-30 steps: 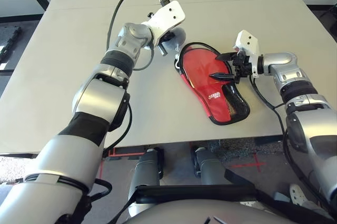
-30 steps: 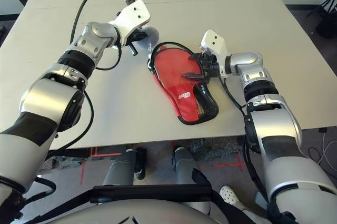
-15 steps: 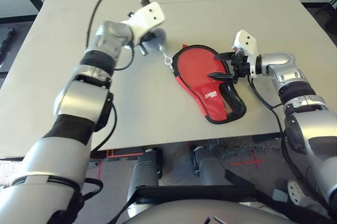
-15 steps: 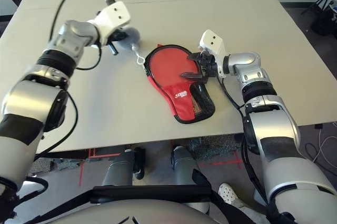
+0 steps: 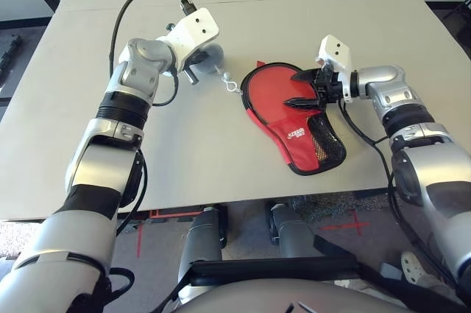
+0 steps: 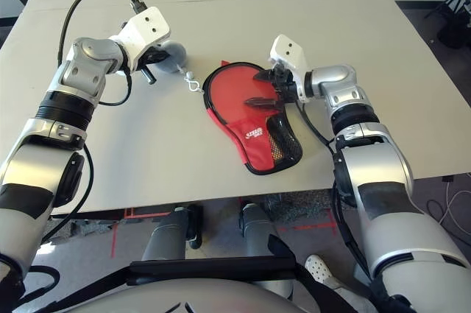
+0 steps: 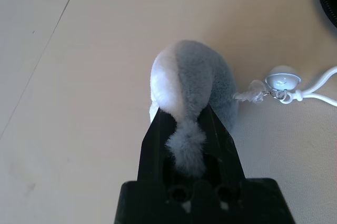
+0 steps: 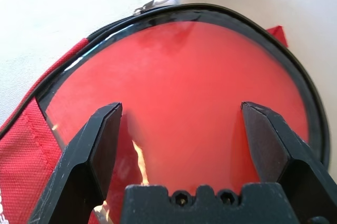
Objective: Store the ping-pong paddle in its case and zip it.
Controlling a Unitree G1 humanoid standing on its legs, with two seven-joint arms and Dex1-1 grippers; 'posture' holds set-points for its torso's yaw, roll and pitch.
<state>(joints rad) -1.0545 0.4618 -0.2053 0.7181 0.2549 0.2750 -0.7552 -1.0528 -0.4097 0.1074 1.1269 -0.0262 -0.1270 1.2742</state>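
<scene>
The case [image 5: 294, 118] lies flat on the desk [image 5: 309, 26], its round red end toward the far side and its narrow end with the black mesh pocket and small white lettering near the front edge. The right gripper [image 5: 303, 87] hangs just over the round end, jaws spread wide with nothing between them; from the right wrist view the two black fingers [image 8: 89, 161] straddle the clear plastic panel, and red shows through it. Whether that red is the ping-pong paddle inside or only the case's own fabric is hard to make out, and no wooden handle is visible. I cannot tell either whether the zip along the black edging is done up. Off to the case's left, well apart from it, the left gripper [image 7: 184, 124] has its jaws pinched shut on a small grey and white fluffy charm [image 7: 197, 76], which rests on the desk. A white cord with a bead [image 7: 283, 80] trails from the charm toward the case's rim and is clipped to it. The charm itself is half hidden behind the left wrist in the head views.
</scene>
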